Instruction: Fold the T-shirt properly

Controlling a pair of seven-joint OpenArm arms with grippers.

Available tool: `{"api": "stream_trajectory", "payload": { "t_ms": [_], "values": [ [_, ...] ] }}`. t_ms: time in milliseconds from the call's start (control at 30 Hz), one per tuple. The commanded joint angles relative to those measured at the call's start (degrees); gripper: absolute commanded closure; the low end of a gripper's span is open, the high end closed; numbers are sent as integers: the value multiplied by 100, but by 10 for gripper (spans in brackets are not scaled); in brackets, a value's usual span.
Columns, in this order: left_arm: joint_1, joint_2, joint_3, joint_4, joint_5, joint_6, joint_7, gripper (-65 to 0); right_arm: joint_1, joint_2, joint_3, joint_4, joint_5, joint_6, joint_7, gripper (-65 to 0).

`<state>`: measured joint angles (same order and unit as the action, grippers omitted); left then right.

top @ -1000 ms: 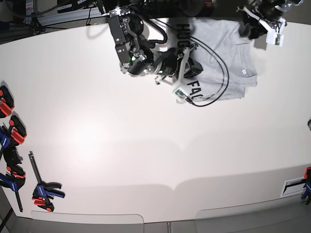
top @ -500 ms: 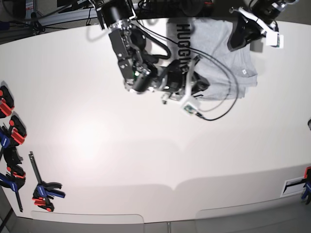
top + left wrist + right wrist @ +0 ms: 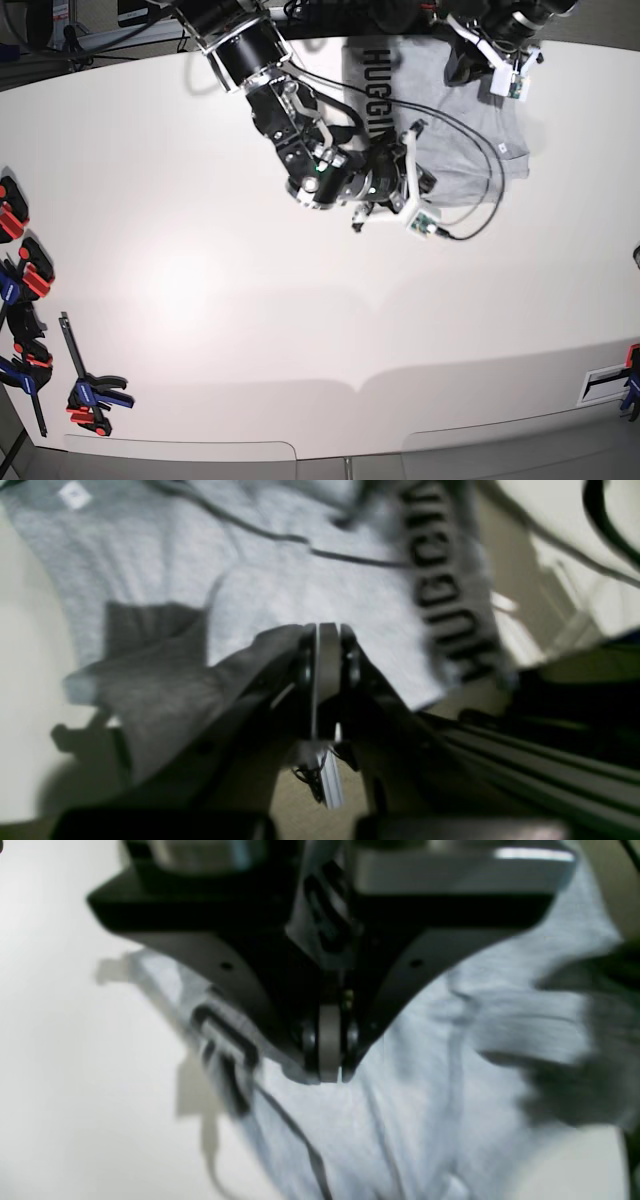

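Both tools read pressed together, empty, on our wrist views. Right tool (image 3: pixel 329 1060) hovers over T-shirt (image 3: pixel 470 110) near edge; left tool (image 3: pixel 327 650) above its far edge, on counter (image 3: pixel 200 300).

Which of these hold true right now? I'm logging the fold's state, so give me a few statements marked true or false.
1. The T-shirt lies at the table's far edge. True.
2. The lettering faces down, hidden. False: black capitals show along one edge.
3. The right tool is wide open. False: its jaws are closed together.
4. The left tool has its jaws closed. True.
5. Clamps sit on the shirt. False: they lie at the table's side, far from it.
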<state>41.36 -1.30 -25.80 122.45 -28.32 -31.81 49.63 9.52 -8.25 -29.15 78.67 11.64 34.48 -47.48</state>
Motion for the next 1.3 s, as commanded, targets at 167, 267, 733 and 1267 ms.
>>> {"api": "stream_trajectory", "payload": {
  "t_ms": [167, 267, 733, 1267],
  "values": [
    [-162, -136, -2, -1161, 280, 286, -177, 0, 317, -75, 50, -610, -293, -494, 422, 0],
    [-393, -299, -2, -1453, 376, 496, -177, 0, 297, -75, 122, -643, -415, -623, 164, 0],
    [-1510, -765, 0, -1515, 1329, 1001, -413, 0, -649, -75, 1615, -83, 402, -240, -651, 0],
    [-2579, -1569, -22, -2573, 577, 1003, -623, 0, -1725, -75, 1910, 3038, 1818, 227, -986, 0]
  ]
}}
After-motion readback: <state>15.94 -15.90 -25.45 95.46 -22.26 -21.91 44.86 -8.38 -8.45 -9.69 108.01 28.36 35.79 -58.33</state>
